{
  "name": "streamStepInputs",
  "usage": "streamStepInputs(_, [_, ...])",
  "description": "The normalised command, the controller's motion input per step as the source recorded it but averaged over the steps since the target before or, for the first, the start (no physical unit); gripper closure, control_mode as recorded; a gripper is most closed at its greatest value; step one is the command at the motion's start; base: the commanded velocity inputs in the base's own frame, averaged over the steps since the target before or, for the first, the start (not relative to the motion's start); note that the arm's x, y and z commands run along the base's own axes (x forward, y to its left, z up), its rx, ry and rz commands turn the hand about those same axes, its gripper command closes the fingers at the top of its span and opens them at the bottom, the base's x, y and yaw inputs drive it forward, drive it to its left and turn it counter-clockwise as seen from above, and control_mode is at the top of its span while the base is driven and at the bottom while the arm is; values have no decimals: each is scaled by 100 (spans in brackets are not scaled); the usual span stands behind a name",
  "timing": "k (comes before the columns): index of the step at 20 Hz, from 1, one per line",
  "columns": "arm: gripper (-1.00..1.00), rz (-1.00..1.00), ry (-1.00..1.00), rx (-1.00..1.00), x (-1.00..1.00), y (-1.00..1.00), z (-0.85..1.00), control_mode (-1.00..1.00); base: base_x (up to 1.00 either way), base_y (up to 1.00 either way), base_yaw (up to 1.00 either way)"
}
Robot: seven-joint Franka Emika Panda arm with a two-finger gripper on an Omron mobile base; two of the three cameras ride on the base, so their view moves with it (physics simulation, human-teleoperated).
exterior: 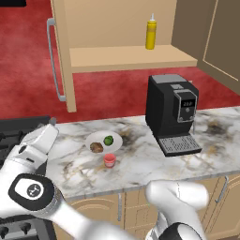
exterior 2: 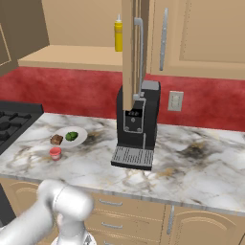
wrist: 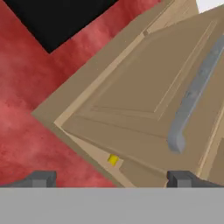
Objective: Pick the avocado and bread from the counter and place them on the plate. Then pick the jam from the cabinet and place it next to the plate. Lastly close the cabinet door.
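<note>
While the avocado (exterior: 108, 139) and bread (exterior: 96, 147) lay on the plate (exterior: 116, 138) and the jam (exterior: 109, 160) stood just beside it toward the counter's (exterior: 140, 164) front edge, the gripper (wrist: 113, 179), fingers apart and empty, faced the open cabinet door (wrist: 131, 105); closing it likely remained, by pushing the panel

Two base cameras on the counter, one hand camera close on the door

Both base views look forward and down at the counter (exterior: 140, 164), the plate (exterior: 104, 139) and the open cabinet (exterior: 126, 56), left view from the left, right view from the right. The hand view sits near the cabinet door (wrist: 131, 109), rolled, its handle (wrist: 192, 96) at frame right.
</note>
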Motion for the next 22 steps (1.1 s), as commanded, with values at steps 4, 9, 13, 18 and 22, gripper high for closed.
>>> streamStepInputs(4, [-100, -26, 0, -18, 39, 46, 22, -100, 0, 0, 0])
streamStepInputs(9, [-100, -25, 0, -16, 42, 23, 11, -100, 0, 0, 0])
streamStepInputs(13, [-100, -24, -1, -14, 51, 13, 11, -100, 0, 0, 0])
streamStepInputs(18, [-100, -21, -1, -7, 50, 1, 23, -100, 0, 0, 0])
streamStepInputs(22, [-100, -16, 0, 0, 41, 0, 37, -100, 0, 0, 0])
